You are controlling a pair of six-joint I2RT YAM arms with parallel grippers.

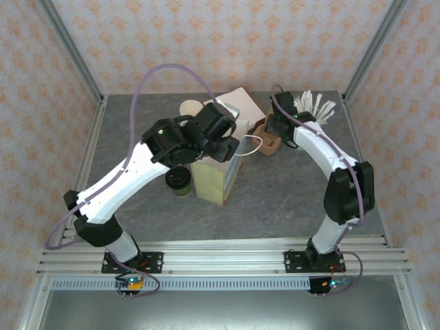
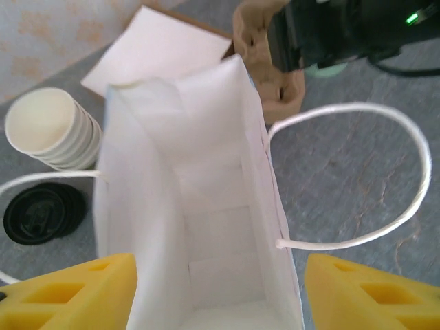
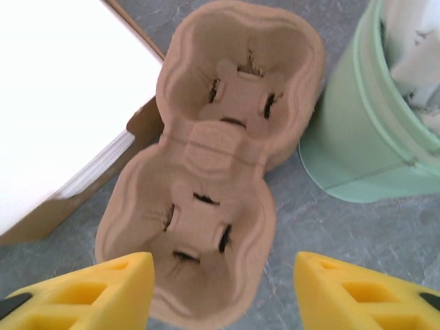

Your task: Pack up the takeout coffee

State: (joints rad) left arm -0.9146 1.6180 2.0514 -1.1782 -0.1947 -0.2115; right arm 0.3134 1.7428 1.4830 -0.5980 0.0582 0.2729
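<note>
Left pincer hovering, jaws apart, over white paper bag; stack of black lids standing just left of bag, nearest this pincer.

White arms, black joints, yellow jaws.

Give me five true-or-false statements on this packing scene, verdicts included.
1. The paper bag stands upright with its mouth open. True.
2. The takeout coffee sits inside the bag. False: the bag is empty.
3. The pulp cup carrier has two wells, both empty. True.
4. The right tool is shut on the carrier. False: its jaws are open over it.
5. The left tool is open above the bag's mouth. True.
</note>
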